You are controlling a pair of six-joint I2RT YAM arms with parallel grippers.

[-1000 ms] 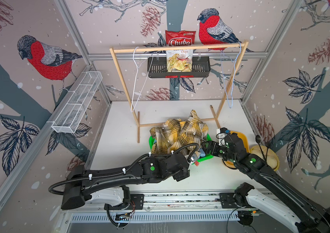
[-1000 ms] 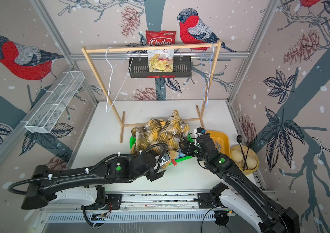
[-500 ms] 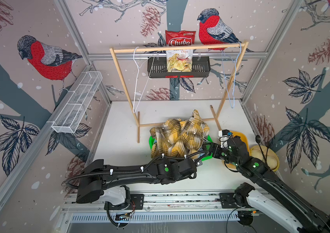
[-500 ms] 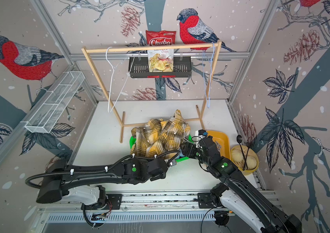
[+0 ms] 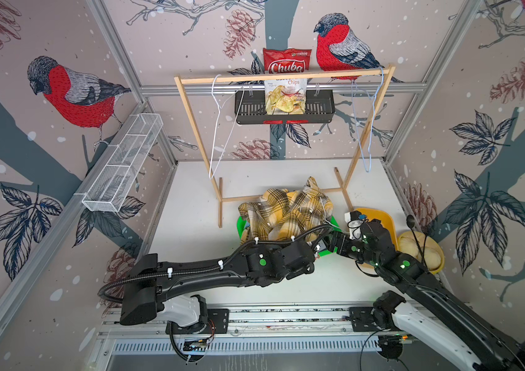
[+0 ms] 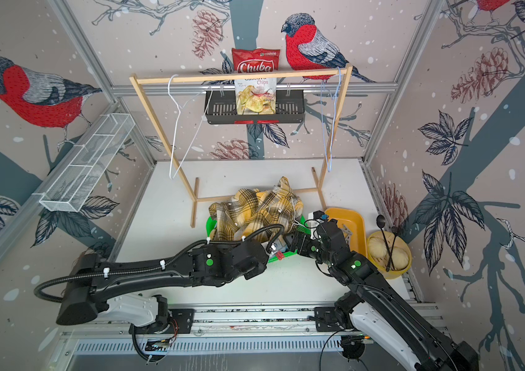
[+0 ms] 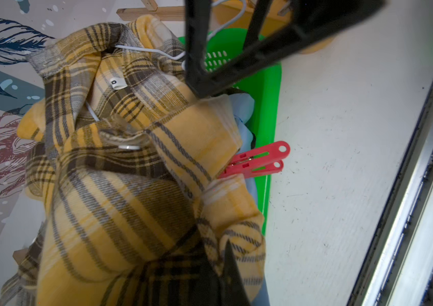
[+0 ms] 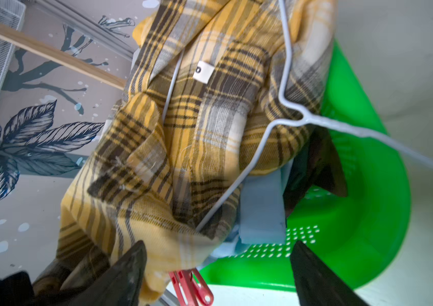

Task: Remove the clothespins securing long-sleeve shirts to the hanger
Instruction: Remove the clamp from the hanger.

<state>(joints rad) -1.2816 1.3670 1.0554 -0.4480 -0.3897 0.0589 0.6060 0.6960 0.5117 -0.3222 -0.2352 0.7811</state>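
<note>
A mustard-yellow plaid shirt (image 5: 287, 208) (image 6: 254, 208) lies heaped in a green basket (image 7: 271, 106) (image 8: 355, 212), with a white wire hanger (image 8: 287, 106) still threaded through it. Under it show a light blue shirt (image 8: 260, 206) and some dark fabric (image 8: 316, 164). A red clothespin (image 7: 257, 159) (image 8: 191, 286) (image 6: 279, 255) clips the yellow cloth at the basket's near rim. My left gripper (image 7: 220, 254) (image 6: 272, 249) is shut on a fold of the yellow plaid shirt. My right gripper (image 8: 218, 265) (image 6: 290, 241) stands open beside it, over the near rim and the red clothespin.
A wooden rack (image 5: 283, 77) stands behind, holding a bare white hanger (image 5: 219, 128) and a blue hanger (image 5: 367, 128). A yellow tray (image 5: 380, 218) and a yellow bowl (image 5: 421, 253) with black spoons sit to the right. A black basket (image 5: 319, 109) holds a chips bag.
The left arm reached forward to the basket's near side and its gripper closed on the yellow plaid cloth. The right gripper drew back slightly, still open.
</note>
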